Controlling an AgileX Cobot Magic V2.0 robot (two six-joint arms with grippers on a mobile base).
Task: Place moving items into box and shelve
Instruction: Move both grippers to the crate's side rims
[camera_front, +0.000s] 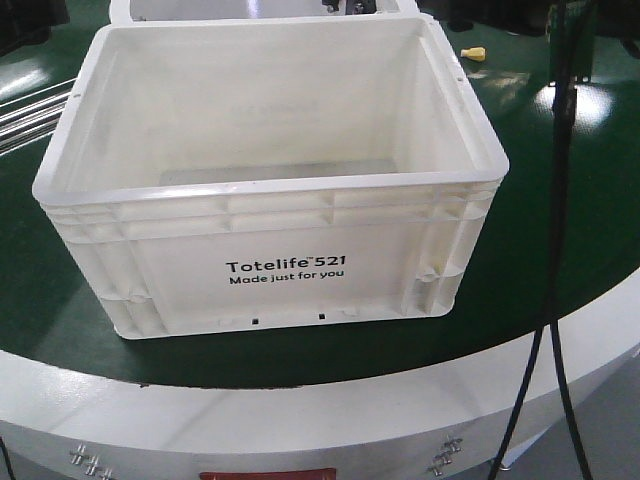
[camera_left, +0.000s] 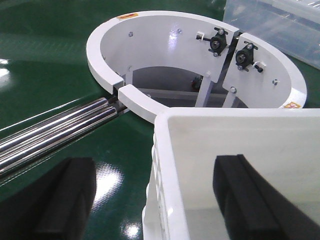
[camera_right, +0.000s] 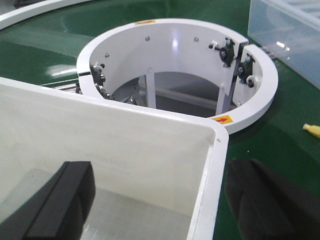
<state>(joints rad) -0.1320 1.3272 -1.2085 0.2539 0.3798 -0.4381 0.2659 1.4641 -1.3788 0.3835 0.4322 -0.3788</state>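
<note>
**Box (camera_front: 170, 270) below wide-open jaws**

The box sits on the green table (camera_front: 600, 260). The left gripper (camera_left: 157, 200) is spread wide and holds nothing, in the air above the box's left side. The right gripper (camera_right: 160, 202), equally released, is in the air above the right side. A white ring (camera_left: 105, 45) lies beyond both.

The box (camera_front: 270, 270) stands open-topped, its inside reachable from above. Its left wall runs below the left gripper's (camera_left: 157, 200) spread jaws, its right wall below the right gripper's (camera_right: 165, 200). Behind it the white ring (camera_left: 160, 45) rises close. Steel rods (camera_left: 55, 127) lie on the tabletop (camera_front: 30, 290) left, and black cables (camera_front: 553, 250) hang at right.
</note>
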